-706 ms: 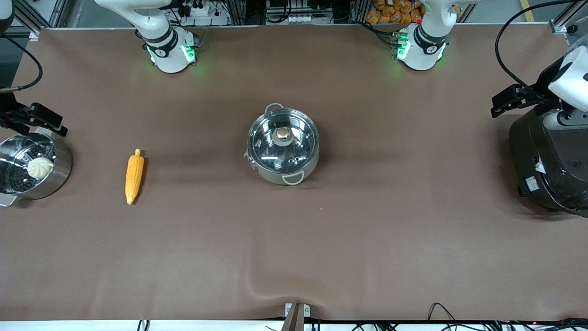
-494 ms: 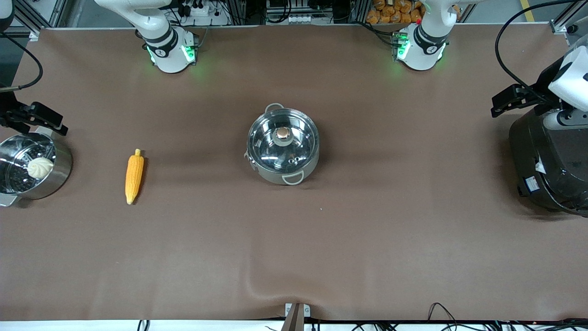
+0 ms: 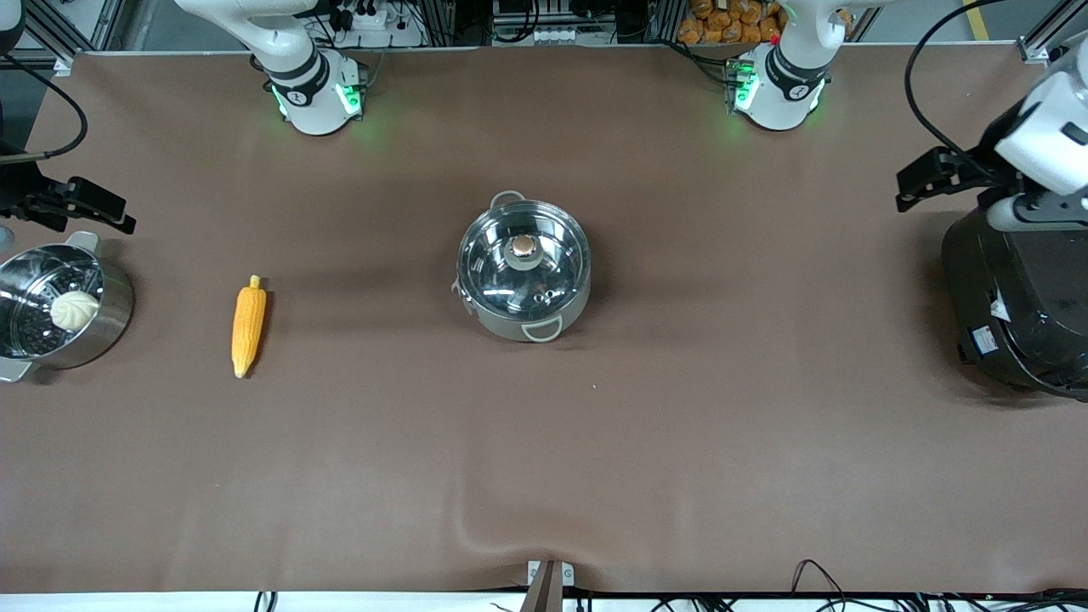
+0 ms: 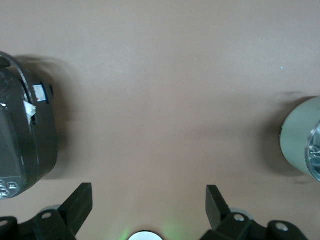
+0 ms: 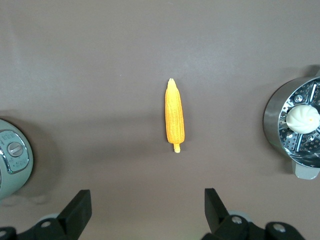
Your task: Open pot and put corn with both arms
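The pale green pot stands mid-table with its glass lid and copper knob on. The corn lies on the brown cloth toward the right arm's end, between the pot and the steamer. It also shows in the right wrist view. My right gripper is open and empty, high over the cloth beside the steamer. My left gripper is open and empty, high over the cloth beside the rice cooker. The pot's edge shows in the left wrist view.
A steel steamer holding a white bun stands at the right arm's end. A big black rice cooker stands at the left arm's end. The arm bases line the table's back edge.
The right arm's hand has shifted slightly toward the bases. The left arm's hand has shifted slightly toward the pot. Pot and corn have not moved.
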